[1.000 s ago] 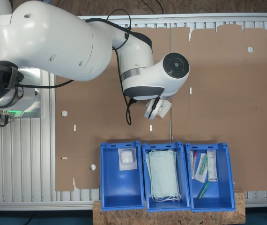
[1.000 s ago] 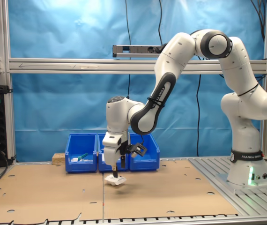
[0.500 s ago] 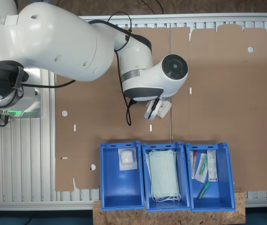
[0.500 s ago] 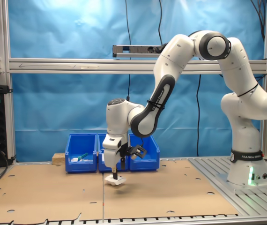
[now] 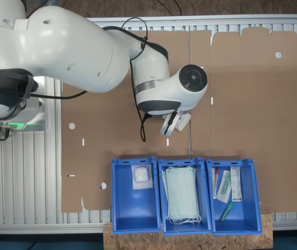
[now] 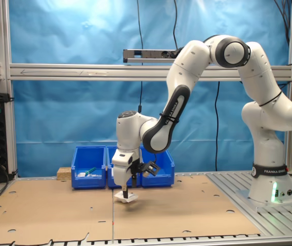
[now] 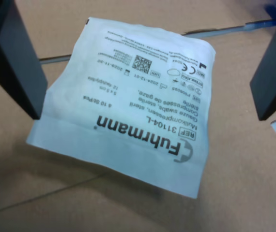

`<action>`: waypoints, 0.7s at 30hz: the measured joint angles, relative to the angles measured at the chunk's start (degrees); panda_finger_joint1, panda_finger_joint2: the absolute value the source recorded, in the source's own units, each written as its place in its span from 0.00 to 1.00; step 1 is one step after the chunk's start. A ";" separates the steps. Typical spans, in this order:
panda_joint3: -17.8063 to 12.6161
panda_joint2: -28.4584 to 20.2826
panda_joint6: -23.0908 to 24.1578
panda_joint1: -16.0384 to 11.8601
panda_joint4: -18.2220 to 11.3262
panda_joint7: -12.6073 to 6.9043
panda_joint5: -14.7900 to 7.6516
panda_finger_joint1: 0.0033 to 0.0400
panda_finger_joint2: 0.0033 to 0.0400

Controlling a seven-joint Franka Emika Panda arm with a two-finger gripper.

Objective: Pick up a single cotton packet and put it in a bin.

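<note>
On the brown cardboard sheet point(image 7: 254, 159), wide-open gripper point(image 7: 143, 72) straddles the flat white printed cotton packet point(image 7: 128, 111), gripping nothing; closing may buckle it rather than pinch it.

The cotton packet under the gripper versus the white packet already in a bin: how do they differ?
The cotton packet lies on the cardboard between the gripper's open fingers; the plainer white packet lies inside a blue bin. The first looks flat, with grey print; the second looks puffier, no print discernible. Both are small, white and squarish.
</note>
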 joint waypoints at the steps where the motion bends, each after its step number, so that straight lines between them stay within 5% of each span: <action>1: 0.00 0.10 0.09 -0.06 0.04 0.00 0.00 1.00 1.00; 21: 0.00 1.73 1.13 -1.07 2.13 0.00 0.12 1.00 1.00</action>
